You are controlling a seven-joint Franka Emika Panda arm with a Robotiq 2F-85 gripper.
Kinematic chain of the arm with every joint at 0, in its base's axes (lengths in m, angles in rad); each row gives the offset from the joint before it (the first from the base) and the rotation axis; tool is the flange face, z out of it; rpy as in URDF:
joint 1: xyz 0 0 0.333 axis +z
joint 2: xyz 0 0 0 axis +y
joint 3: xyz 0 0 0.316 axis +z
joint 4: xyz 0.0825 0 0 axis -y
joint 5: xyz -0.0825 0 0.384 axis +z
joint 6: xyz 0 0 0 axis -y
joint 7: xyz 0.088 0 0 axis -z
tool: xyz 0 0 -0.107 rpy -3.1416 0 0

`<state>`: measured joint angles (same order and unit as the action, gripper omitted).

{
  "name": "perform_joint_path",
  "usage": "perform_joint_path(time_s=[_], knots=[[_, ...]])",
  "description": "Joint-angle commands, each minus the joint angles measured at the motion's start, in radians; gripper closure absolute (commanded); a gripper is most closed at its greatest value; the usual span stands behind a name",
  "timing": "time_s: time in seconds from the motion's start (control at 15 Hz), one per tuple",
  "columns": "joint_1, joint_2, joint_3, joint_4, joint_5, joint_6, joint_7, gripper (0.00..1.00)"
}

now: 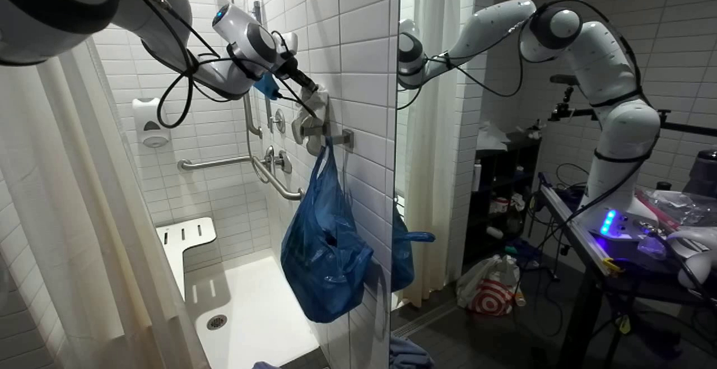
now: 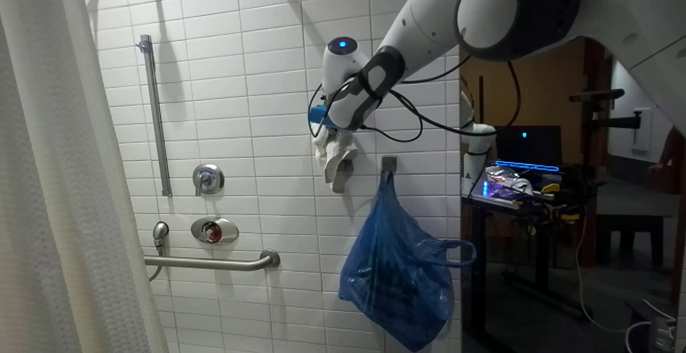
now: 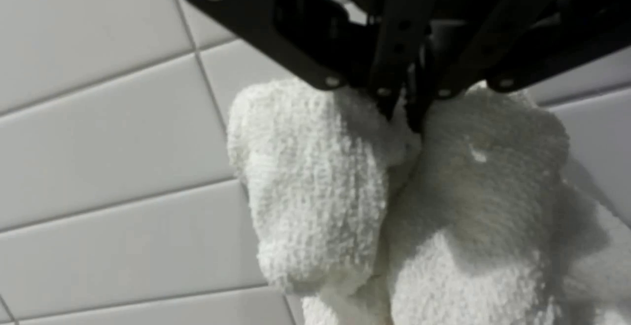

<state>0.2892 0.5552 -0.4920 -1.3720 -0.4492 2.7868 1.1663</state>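
Note:
A white terry cloth [image 3: 315,182] hangs bunched in folds below my gripper [image 3: 402,118] in the wrist view. The jaws are closed on a pinch of it, with the fingertips sunk between two thick folds. In an exterior view the cloth [image 1: 315,106] dangles close to the tiled wall, just above a metal hook [image 1: 339,138]; whether they touch I cannot tell. A blue plastic bag [image 1: 327,240] is suspended from that hook by its handle. From another angle the cloth [image 2: 335,152] hangs up and left of the bag [image 2: 396,278], and the wrist hides the fingers.
Shower valves [image 2: 208,179] and a steel grab bar [image 2: 214,263] are fixed to the same wall. A shower curtain [image 1: 61,201] hangs at the left in both exterior views. Past the wall's edge, a mirror [image 1: 437,190] reflects the arm, its table and a shelf.

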Motion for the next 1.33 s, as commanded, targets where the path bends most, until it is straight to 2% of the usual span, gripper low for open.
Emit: perform_joint_path(time_s=[0.0,0.13,0.33,0.6,1.07,1.27], knots=[[0.115,0.020,-0.186,0.000,-0.132,0.059,0.255,0.98],[0.179,0.021,-0.273,-0.013,-0.200,0.071,0.374,0.98],[0.248,0.008,-0.362,-0.041,-0.264,0.076,0.486,0.98],[0.306,-0.002,-0.443,-0.074,-0.294,0.087,0.571,0.98],[0.457,0.012,-0.652,-0.164,-0.397,0.158,0.755,0.98],[0.501,0.016,-0.719,-0.203,-0.414,0.177,0.805,0.98]])
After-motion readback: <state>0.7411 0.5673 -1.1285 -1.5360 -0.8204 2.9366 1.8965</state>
